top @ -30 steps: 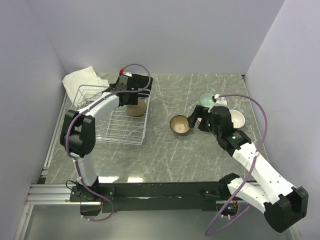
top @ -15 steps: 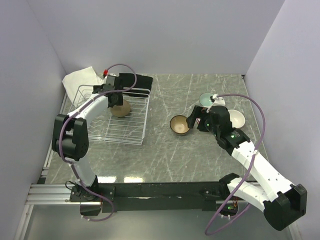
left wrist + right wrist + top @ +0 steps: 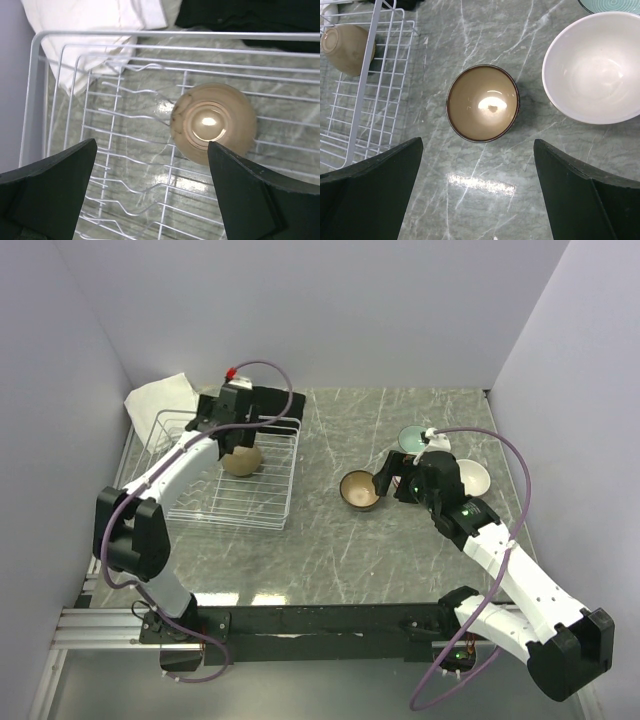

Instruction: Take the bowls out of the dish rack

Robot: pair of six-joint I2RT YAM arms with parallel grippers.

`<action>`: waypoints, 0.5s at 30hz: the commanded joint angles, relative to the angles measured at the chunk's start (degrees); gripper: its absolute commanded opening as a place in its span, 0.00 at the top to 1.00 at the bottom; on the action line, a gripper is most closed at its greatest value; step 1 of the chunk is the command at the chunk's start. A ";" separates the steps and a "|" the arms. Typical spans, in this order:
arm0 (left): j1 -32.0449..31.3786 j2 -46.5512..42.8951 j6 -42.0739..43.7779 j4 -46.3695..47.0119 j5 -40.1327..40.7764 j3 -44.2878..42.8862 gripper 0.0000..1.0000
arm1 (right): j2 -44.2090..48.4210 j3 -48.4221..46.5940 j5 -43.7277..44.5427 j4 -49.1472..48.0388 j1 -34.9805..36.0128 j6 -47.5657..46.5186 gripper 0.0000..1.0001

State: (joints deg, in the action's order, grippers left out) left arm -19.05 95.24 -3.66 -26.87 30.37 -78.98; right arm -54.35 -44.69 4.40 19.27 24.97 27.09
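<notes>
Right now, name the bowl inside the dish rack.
The beige bowl, upside down in the dish rack; brown, white and teal ones stand upright on the table.

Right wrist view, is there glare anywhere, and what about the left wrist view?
Right wrist view: a bright spot inside the tan-brown bowl and a glare patch on the table. Left wrist view: a highlight on the base of the upturned beige bowl.

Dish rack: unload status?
Done: three bowls sit out on the table: a brown-rimmed bowl, a pale teal bowl and a white bowl. In hand: nothing. The left gripper hangs open over an upside-down tan bowl, and the right gripper is open too. Left: that tan bowl, the only one visible in the dish rack.
</notes>
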 commanded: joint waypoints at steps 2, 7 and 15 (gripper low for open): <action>-5.20 -0.76 8.05 2.79 3.80 0.13 0.01 | 0.38 -1.72 -0.18 -2.21 -0.01 -0.55 0.00; -9.42 3.71 10.60 3.58 8.29 0.14 0.01 | -0.06 -1.54 -0.36 -2.30 -0.01 -0.46 0.00; -11.80 9.26 14.55 6.39 10.86 1.28 0.01 | -0.06 -1.54 -0.27 -1.25 -0.01 -0.81 0.00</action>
State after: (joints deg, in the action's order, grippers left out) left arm -30.37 103.61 7.84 -23.51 38.98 -78.72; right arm -54.48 -44.69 3.81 19.27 24.97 27.11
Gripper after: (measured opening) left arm 0.995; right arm 0.996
